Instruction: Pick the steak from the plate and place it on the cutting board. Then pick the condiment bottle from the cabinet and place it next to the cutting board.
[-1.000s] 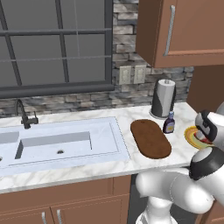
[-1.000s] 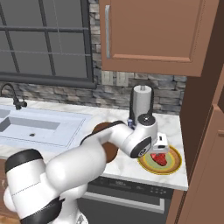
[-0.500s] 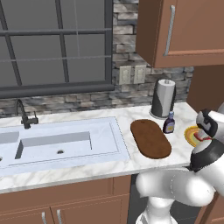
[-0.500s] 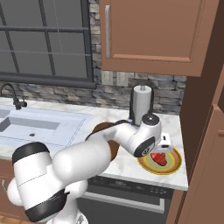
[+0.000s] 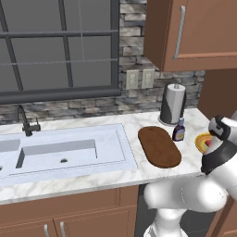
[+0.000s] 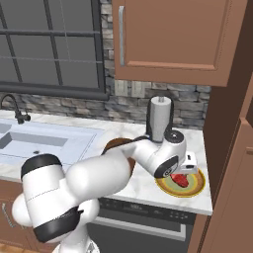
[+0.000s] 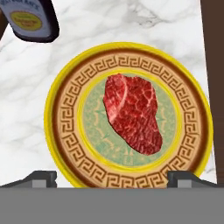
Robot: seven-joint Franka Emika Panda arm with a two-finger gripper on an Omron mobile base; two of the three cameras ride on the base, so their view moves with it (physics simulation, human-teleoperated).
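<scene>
1. Red meat first: the steak (image 7: 132, 113) lies flat in the pale green centre of the plate (image 7: 70, 144), untouched, so the first pick is not yet made.
2. My claw (image 7: 113, 178) hangs directly above that plate with its jaws spread wide and nothing between them; the two dark tips stand either side of the plate's near edge.
3. From the right base view my hand sits over the plate (image 6: 197, 187) at the right end of the marble table (image 6: 143, 185), with the steak (image 6: 181, 180) just under it.
4. The cutting board (image 5: 159, 146) is bare, lying on the table (image 5: 92, 180) between the sink (image 5: 60, 152) and the plate (image 5: 202, 142). Nothing has been placed on it.
5. A condiment bottle (image 5: 178, 130) with a blue cap stands on the table just beside the board's far end, in front of the paper towel roll (image 5: 172, 103); its dark body (image 7: 30, 19) shows near the plate in the hand view.
6. The cabinet (image 5: 199, 32) above has its door closed.
7. My judgement: the task is at its very start. I must come down, close on the steak, carry it to the board, then deal with the bottle.
</scene>
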